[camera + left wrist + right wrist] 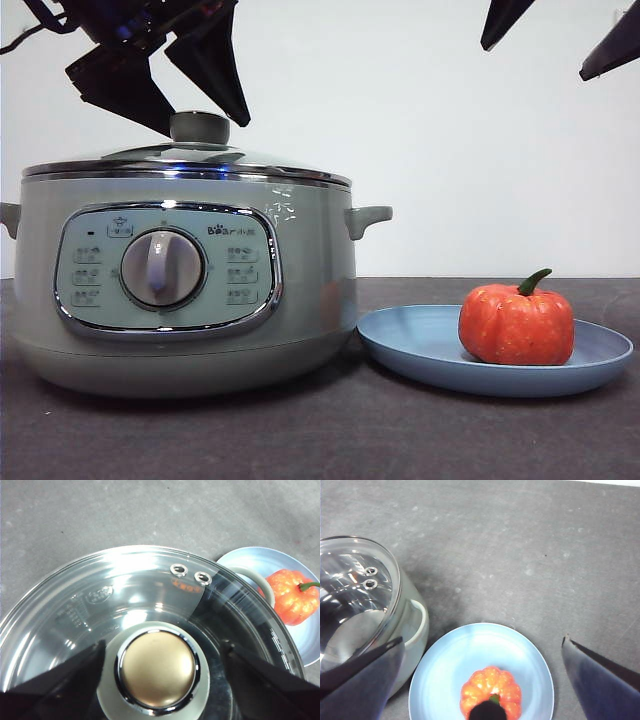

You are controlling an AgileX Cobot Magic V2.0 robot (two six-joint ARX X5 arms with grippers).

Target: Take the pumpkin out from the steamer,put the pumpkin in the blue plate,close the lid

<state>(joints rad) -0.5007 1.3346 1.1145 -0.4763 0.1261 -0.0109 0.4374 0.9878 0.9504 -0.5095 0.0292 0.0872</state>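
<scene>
Front level, close; wrists look down (both share lid (150,610), pumpkin (491,692)).

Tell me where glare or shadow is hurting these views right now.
Left wrist view: bright white reflections streak the glass lid, hiding the inside of the steamer. Right wrist view: the lid glares too; the pumpkin and blue plate read clean. Front view: the left gripper above the knob is a dark silhouette; the steamer shadows the table.
</scene>
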